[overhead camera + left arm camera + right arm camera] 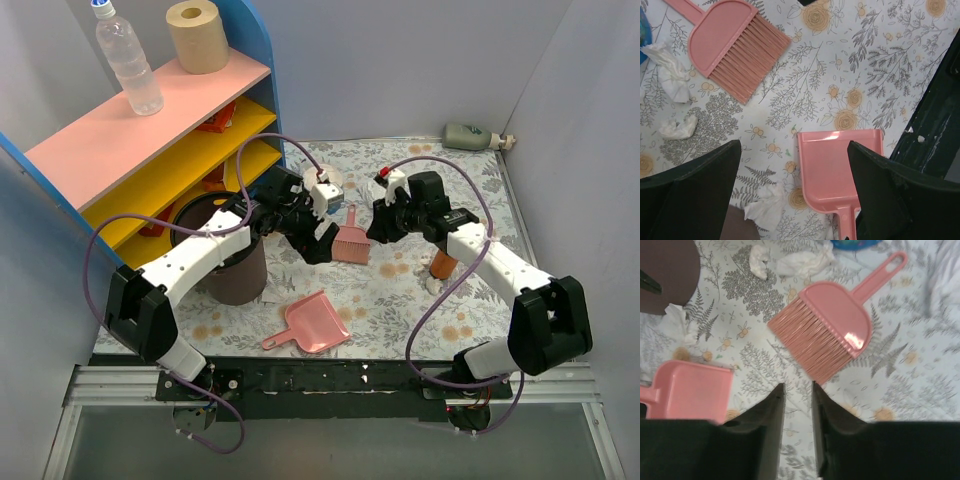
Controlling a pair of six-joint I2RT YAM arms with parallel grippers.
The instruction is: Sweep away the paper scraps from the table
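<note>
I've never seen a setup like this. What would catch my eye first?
Probably the two white robot arms bent over a flowery table, with a bright pink brush lying between them and a matching dustpan nearer the front edge. Crumpled white paper scraps lie beside the brush. At the back left stands a pink-and-yellow shelf with a bottle and a paper roll on top.

Crumpled white paper scraps (670,75) on my flowered table (880,65).
Several lie scattered, back from the tabletop's near edge.
</note>
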